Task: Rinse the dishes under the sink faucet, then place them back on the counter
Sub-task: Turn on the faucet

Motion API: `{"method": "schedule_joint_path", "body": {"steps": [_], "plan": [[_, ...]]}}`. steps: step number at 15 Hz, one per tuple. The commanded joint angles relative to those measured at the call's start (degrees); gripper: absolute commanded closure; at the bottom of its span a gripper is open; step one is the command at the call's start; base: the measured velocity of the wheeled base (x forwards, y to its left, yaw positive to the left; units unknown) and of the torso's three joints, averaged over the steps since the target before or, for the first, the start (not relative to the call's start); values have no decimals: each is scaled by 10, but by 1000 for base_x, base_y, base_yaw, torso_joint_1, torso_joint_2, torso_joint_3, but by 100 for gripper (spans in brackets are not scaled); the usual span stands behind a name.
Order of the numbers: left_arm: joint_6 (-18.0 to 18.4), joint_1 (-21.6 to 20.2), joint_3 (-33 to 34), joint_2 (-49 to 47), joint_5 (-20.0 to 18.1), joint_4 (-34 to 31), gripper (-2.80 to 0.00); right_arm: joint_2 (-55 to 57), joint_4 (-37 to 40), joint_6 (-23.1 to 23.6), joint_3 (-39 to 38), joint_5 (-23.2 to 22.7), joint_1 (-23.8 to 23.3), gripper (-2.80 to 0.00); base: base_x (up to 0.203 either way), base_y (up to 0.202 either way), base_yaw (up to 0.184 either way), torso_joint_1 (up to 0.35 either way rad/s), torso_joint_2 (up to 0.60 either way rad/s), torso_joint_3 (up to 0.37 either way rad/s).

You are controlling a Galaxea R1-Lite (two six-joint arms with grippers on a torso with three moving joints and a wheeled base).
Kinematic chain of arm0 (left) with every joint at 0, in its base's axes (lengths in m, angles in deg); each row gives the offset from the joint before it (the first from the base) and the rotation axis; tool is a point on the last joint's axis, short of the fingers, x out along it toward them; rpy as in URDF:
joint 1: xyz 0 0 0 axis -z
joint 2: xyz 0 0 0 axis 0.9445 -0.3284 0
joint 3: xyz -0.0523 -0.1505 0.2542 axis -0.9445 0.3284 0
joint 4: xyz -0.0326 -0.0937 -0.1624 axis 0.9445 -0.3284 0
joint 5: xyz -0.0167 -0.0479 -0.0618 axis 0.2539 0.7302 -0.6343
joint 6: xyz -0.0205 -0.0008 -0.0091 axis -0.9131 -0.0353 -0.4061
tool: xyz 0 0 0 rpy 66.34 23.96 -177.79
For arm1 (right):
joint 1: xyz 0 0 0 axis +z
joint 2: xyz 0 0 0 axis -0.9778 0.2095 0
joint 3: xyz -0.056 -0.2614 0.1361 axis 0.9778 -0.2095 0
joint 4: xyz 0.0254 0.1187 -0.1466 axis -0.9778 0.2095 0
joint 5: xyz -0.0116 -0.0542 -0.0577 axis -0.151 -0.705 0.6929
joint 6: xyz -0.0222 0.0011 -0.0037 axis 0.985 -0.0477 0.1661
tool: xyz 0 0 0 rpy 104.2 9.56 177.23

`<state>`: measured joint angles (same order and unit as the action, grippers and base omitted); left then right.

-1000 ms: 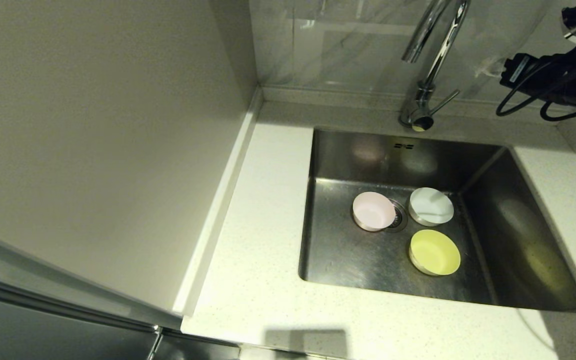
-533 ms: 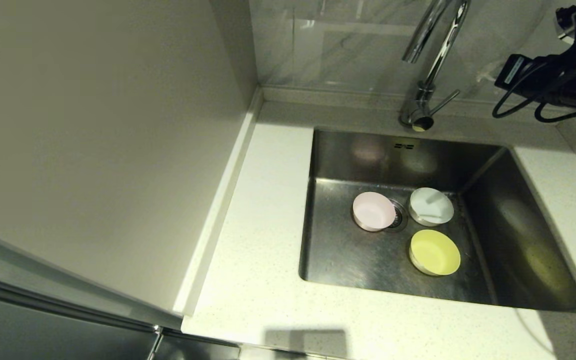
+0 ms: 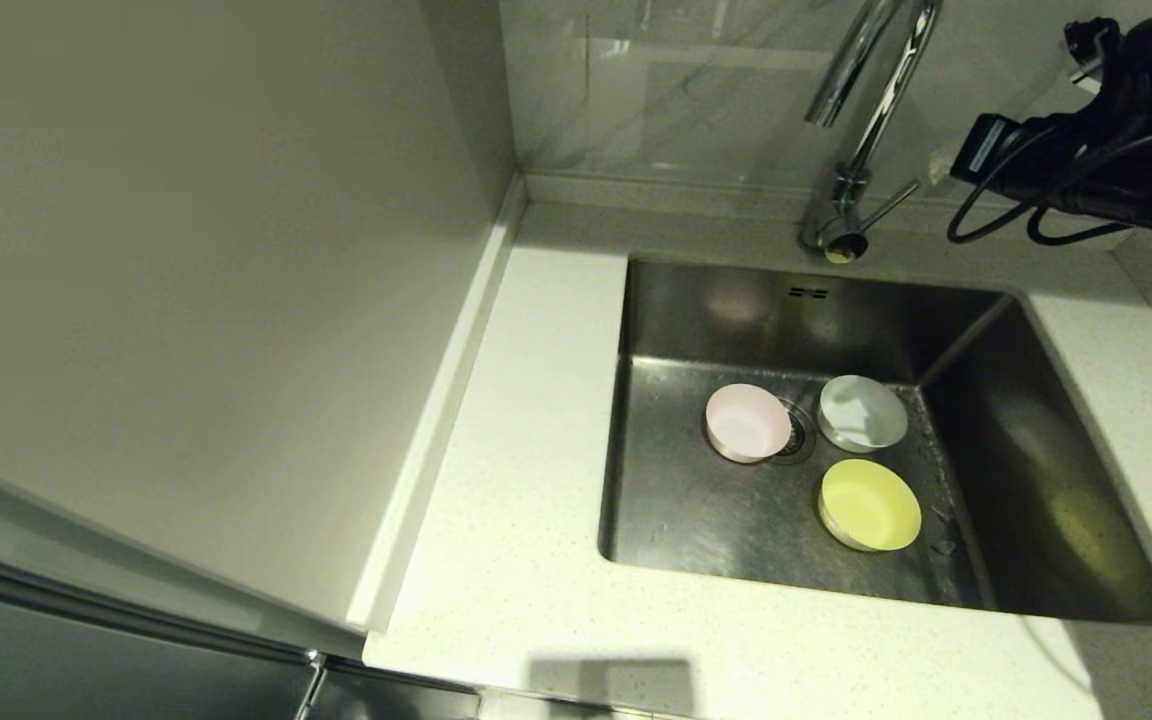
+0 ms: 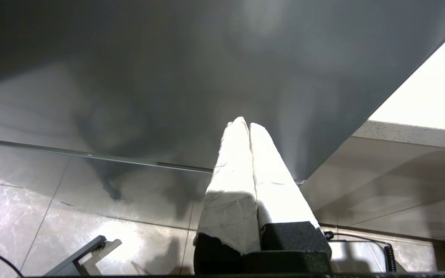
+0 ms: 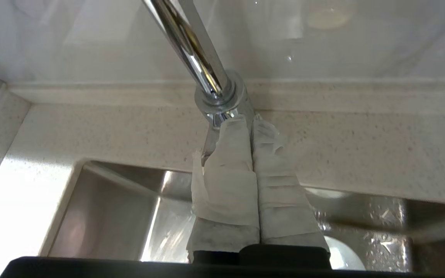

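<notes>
Three dishes sit upright on the floor of the sink: a pale pink bowl by the drain, a white bowl and a yellow-green bowl. The chrome sink faucet rises behind the basin, its thin lever pointing right. My right gripper hovers just right of that lever, shut, with nothing between its taped fingers. In the right wrist view the right gripper has its tips at the faucet base, and the white bowl shows below. My left gripper is shut and parked low.
The off-white speckled counter surrounds the sink, with a raised back edge. A tall pale panel walls off the left side. Water droplets lie on the sink floor right of the bowls. A dark cabinet front faces the left gripper.
My right arm has moved left toward the faucet lever and its fingers have closed. A pale streak over the white bowl is gone. The bowls have not moved.
</notes>
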<state>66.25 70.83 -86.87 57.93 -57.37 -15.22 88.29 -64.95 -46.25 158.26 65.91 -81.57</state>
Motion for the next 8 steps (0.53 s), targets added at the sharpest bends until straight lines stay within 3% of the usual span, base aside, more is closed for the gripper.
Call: {"method": "schedule_joint_path", "body": {"steps": [1, 5, 8], "plan": [[0, 0, 0, 1, 0, 0, 0, 22, -3, 0, 17, -1, 4, 0, 0, 0, 0, 0, 0, 0], [0, 0, 0, 1, 0, 0, 0, 48, -69, 25, 18, 0, 3, 0, 0, 0, 0, 0, 0, 0], [0, 0, 0, 1, 0, 0, 0, 56, -75, 32, 18, 0, 3, 0, 0, 0, 0, 0, 0, 0]]}}
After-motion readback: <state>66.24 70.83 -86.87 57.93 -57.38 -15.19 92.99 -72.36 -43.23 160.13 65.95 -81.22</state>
